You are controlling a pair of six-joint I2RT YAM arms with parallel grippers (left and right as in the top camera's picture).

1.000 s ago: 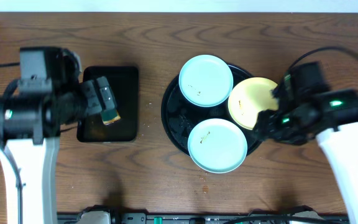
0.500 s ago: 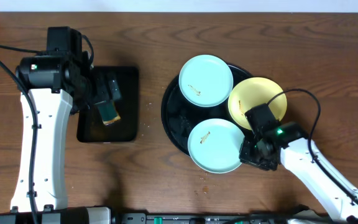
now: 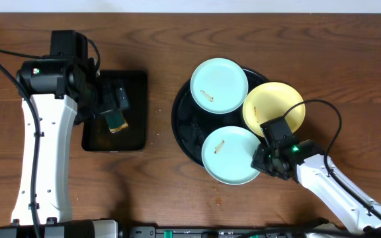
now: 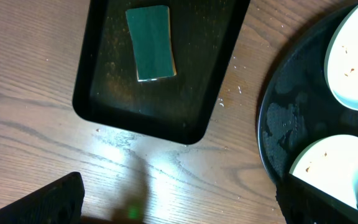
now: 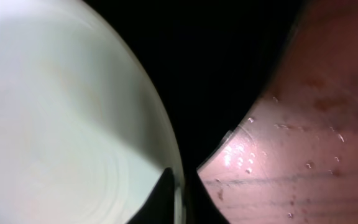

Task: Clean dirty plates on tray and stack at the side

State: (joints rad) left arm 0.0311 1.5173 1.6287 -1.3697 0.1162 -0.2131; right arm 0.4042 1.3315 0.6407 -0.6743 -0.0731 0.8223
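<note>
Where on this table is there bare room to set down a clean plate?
Bare wood: the strip between the small tray and the round tray, the front of the table below them, and the back right corner beyond the yellow plate. The round tray is packed full, with the right gripper at the edge of the near blue plate.

— How is the left arm (image 3: 42, 152) set?
— Its white link runs from the near edge toward the far side, then the wrist bends to the right. The left gripper (image 3: 114, 100) is held aloft, pointing down, its fingers (image 4: 45, 199) spread wide with nothing between them.
— And the right one?
— The right arm (image 3: 336, 192) comes in from the near right corner, stretched low and slanting toward the middle. The right gripper (image 3: 263, 162) sits down low. Its wrist view is too close to show whether the fingers are apart or together.
</note>
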